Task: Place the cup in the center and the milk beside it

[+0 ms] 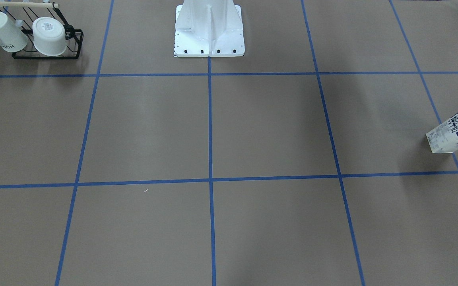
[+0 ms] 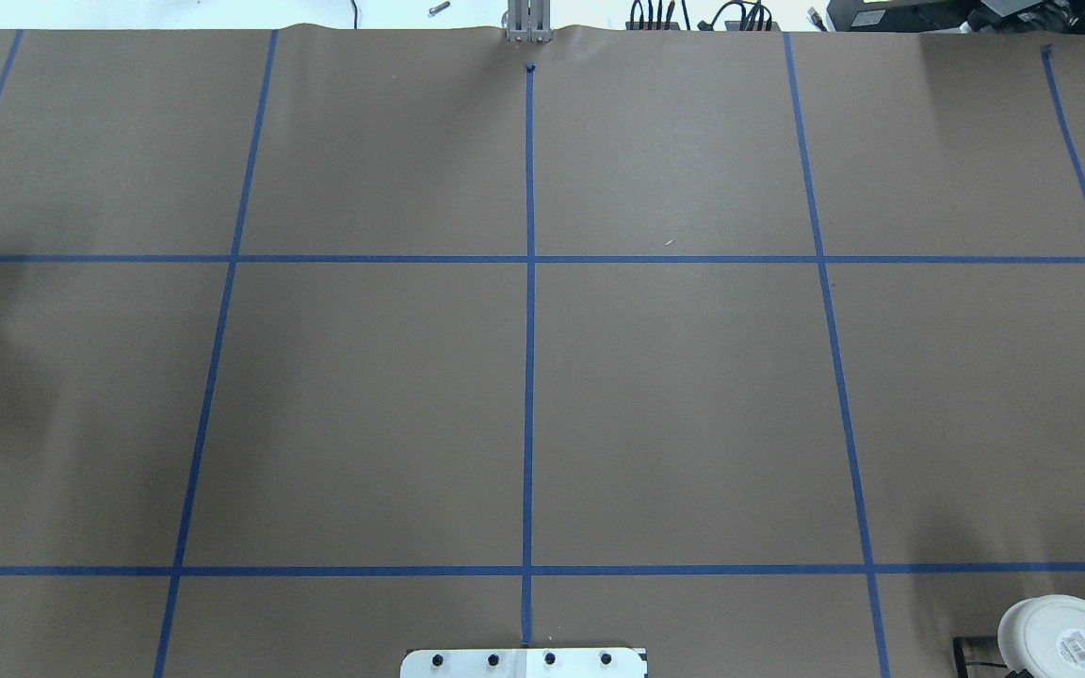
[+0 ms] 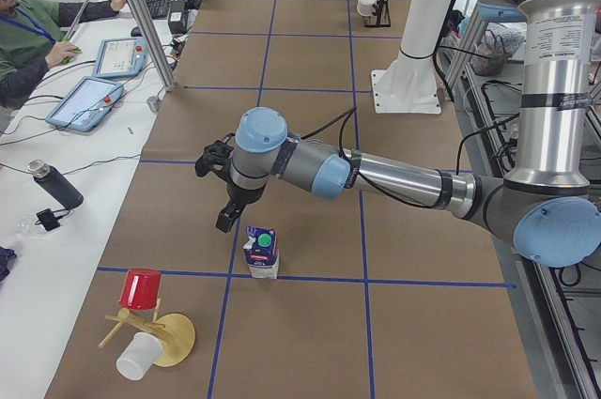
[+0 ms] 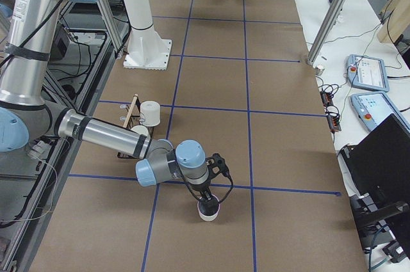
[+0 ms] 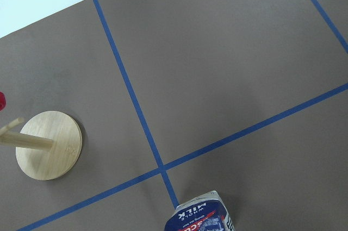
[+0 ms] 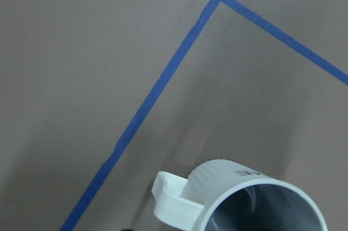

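Observation:
The cup (image 6: 244, 198), a white mug with a loop handle and a dark grey inside, stands on the brown table at the robot's right end. In the exterior right view my right gripper (image 4: 208, 200) hangs just over the cup (image 4: 208, 210); I cannot tell whether it is open. The milk (image 3: 262, 253), a navy and white carton with a green cap, stands upright at the table's left end (image 1: 457, 129). My left gripper (image 3: 226, 221) hovers beside and above it; I cannot tell its state. The center (image 2: 529, 414) is bare brown tabletop with a blue tape line.
A black wire rack (image 1: 74, 49) holds a tapered white cup (image 1: 2, 31) and a squat bowl-like cup (image 1: 50, 36). A wooden stand (image 5: 49, 145) with a red cup (image 3: 141, 288) and a white cup (image 3: 138, 357) is near the milk. The white robot base (image 1: 209, 29) stands at the table's edge.

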Controlling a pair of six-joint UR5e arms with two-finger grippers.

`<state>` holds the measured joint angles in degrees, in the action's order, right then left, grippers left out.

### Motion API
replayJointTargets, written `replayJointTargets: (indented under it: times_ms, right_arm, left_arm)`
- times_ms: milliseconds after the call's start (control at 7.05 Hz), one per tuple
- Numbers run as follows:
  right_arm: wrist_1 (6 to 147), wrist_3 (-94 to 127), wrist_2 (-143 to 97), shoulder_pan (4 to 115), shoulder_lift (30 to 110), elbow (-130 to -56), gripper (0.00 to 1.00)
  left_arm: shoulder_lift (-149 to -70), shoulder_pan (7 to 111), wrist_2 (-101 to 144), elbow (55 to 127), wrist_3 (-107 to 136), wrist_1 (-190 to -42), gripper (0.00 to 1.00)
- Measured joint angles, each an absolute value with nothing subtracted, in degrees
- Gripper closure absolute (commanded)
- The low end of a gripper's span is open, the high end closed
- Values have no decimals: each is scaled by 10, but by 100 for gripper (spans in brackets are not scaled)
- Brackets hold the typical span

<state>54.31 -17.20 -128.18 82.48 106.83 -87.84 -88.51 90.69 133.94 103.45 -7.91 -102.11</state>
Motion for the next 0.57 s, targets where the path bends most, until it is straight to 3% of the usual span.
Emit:
replayJointTargets:
  times_ms: [284,568]
  right_arm:
    - [544,-238,-1262,817,1072,-874,100]
    - [545,-275,-1249,815,1074,-869,100]
  left_arm:
    - [-885,907,1339,1033,-79,-1021,1]
    - [-885,907,1339,1032,-79,-1021,1]
